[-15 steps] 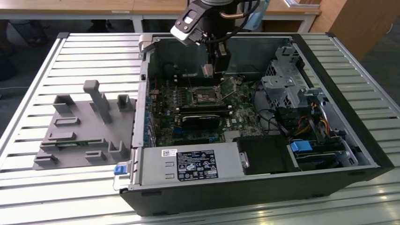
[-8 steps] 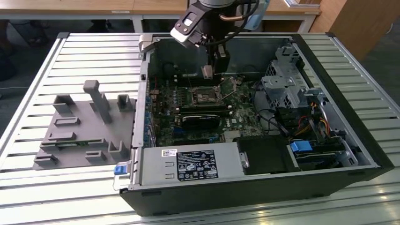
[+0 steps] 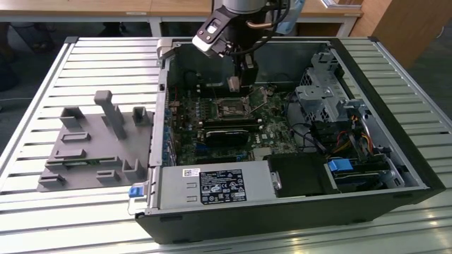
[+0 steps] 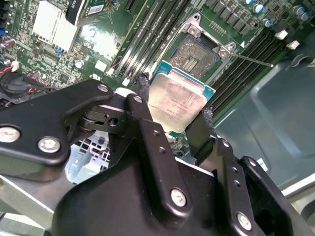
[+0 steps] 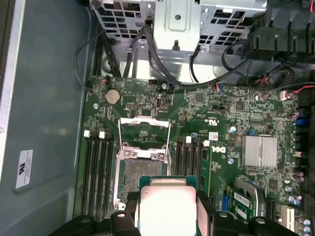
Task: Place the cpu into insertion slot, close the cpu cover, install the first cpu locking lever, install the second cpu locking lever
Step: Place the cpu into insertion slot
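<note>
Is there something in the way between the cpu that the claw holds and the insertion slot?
Nothing visible. The claw holds the cpu near the insertion slot; its pin field lies bare, and the cpu cover is swung open, away from the opening.

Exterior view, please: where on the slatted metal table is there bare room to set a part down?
On the slatted metal table, bare slats lie beyond the grey plastic fixture and in front of it. Crowded: inside the black computer case, where the gripper holds the silvery-beige square cpu near the square black insertion slot.
</note>
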Available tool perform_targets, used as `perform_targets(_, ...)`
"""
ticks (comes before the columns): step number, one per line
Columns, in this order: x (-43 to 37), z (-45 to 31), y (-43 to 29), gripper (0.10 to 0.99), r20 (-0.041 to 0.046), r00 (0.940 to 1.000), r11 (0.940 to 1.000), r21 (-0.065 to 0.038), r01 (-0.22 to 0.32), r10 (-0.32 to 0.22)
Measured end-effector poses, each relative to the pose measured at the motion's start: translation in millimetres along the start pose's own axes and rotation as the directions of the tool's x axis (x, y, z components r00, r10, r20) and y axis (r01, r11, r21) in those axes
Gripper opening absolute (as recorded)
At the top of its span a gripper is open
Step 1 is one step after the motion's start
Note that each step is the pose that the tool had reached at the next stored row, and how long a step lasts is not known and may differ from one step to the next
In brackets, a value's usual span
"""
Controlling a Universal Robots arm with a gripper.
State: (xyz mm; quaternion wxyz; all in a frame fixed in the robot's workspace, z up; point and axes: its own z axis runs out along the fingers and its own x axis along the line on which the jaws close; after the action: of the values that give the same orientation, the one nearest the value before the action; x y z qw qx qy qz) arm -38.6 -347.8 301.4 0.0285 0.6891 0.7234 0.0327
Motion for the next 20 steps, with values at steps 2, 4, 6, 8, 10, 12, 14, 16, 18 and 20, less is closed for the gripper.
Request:
perform_targets(2,2.5,3.6,-0.2,0.541,0.0020,1.0000,1.0000,0.000,-0.002,0.002)
perform_targets(4,4.3,7.0,-0.5,0.541,0.0023,1.0000,1.0000,0.000,-0.006,0.006)
perform_targets(6,5.0,9.6,-0.7,0.541,0.0025,1.0000,1.0000,0.000,-0.009,0.009)
perform_targets(8,5.2,12.1,-1.2,0.541,0.0034,0.9998,0.9998,0.000,-0.019,0.019)
perform_targets(10,5.4,14.3,-1.8,0.541,0.0048,0.9993,0.9994,0.000,-0.036,0.036)
perform_targets(12,5.9,17.8,-2.4,0.541,0.0053,0.9992,0.9992,0.000,-0.040,0.040)
perform_targets(14,6.4,21.3,-3.3,0.541,0.0054,0.9992,0.9992,0.000,-0.040,0.040)
perform_targets(16,6.6,24.8,-4.5,0.541,0.0054,0.9992,0.9992,0.000,-0.040,0.040)
perform_targets(18,6.6,28.2,-5.2,0.541,0.0056,0.9992,0.9992,0.000,-0.040,0.040)
perform_targets(20,6.6,31.0,-5.7,0.541,0.0058,0.9992,0.9992,0.000,-0.040,0.040)
